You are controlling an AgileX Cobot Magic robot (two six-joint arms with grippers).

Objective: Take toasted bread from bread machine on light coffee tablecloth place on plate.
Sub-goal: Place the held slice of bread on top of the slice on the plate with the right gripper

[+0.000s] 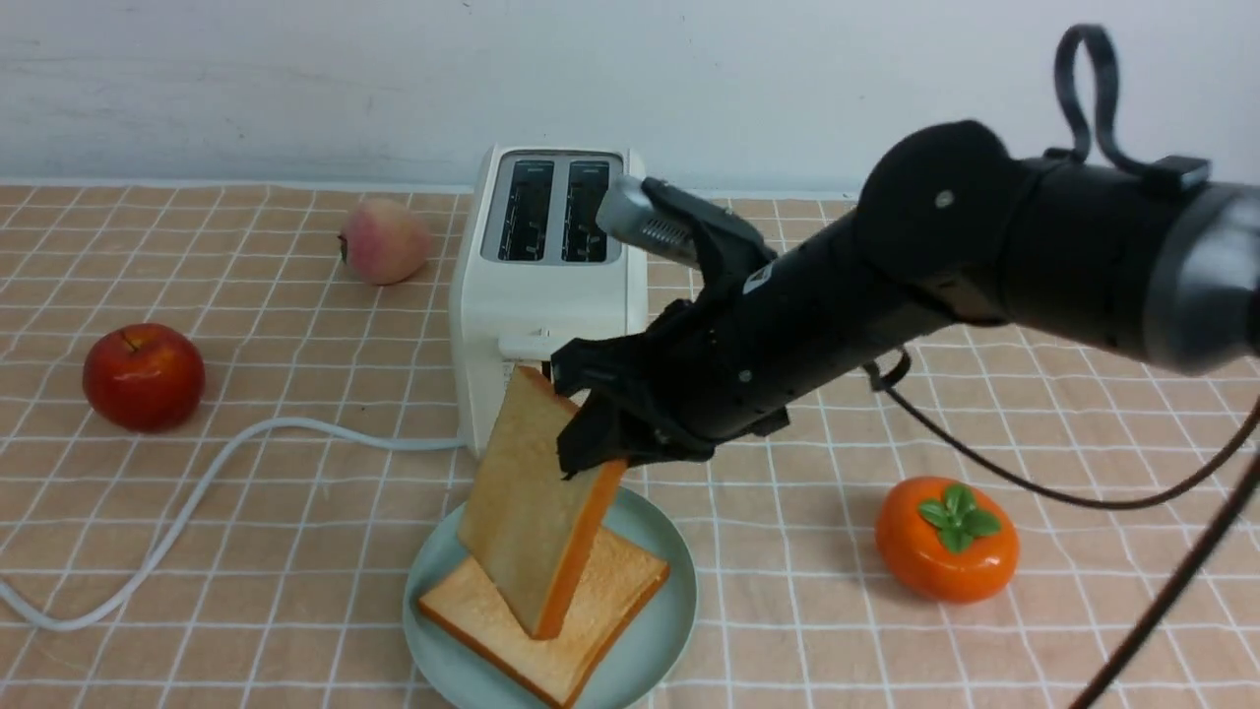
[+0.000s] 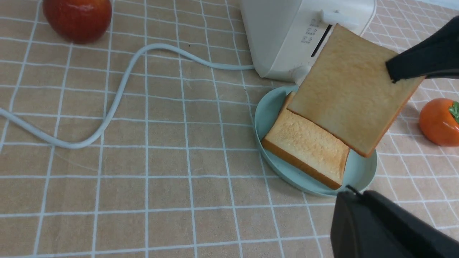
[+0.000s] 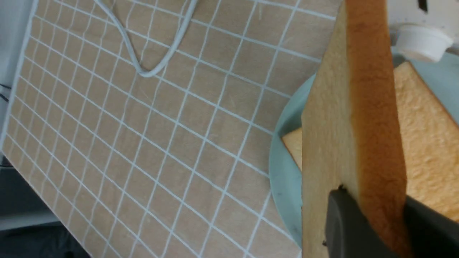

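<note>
Right claw (image 1: 594, 455) was clamped on upper corner of one tilted toasted bread slice (image 1: 527, 502), which hung just below it over second slice (image 1: 600, 615) lying flat on plate (image 1: 682, 591); left claw (image 2: 376, 222) opening: couldn't tell.

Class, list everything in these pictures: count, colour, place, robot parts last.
toast slices: two, golden; flat slice on the plate, held slice tilted over it.
plate: one, mint; before the bread machine.
bread machine: one, cream-white; centre back, slots empty.
cord: one, white; runs left.
tablecloth: one, peach checked; beneath all.
apple: one, red; left.
peach: one, pink; back left.
persimmon: one, orange; right.
right gripper: black, shut on the held slice.
left gripper: black, partly seen; state unclear.
</note>
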